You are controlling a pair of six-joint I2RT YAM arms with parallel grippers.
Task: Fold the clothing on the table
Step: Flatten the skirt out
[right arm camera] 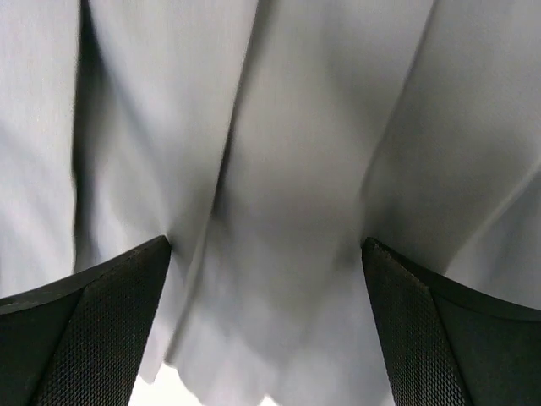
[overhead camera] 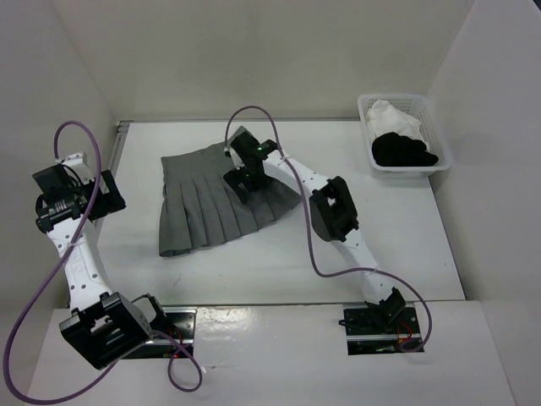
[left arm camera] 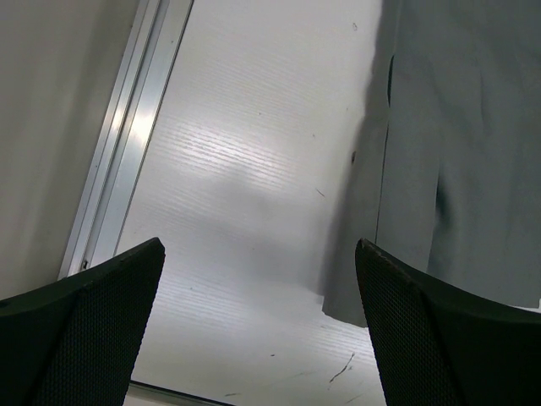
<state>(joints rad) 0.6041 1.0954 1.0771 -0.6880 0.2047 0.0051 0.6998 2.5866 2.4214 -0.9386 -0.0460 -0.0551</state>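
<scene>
While the grey skirt (overhead camera: 203,203) lay flat on the table (overhead camera: 397,245), waistband far and hem near, the right gripper (overhead camera: 243,182) hung wide open directly above its right pleats, nearer than the left gripper (overhead camera: 106,194), likewise open, off its left edge.

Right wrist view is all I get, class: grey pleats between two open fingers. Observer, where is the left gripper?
Observer: The left gripper hangs open over bare table, beside the left edge of the skirt.
Operator: Is the skirt folded yet?
Observer: No, it lies spread flat, fan-shaped, wide hem toward the arms.
Operator: Anything else on the table?
Observer: A white basket at the far right holds a black garment and a white garment.
</scene>
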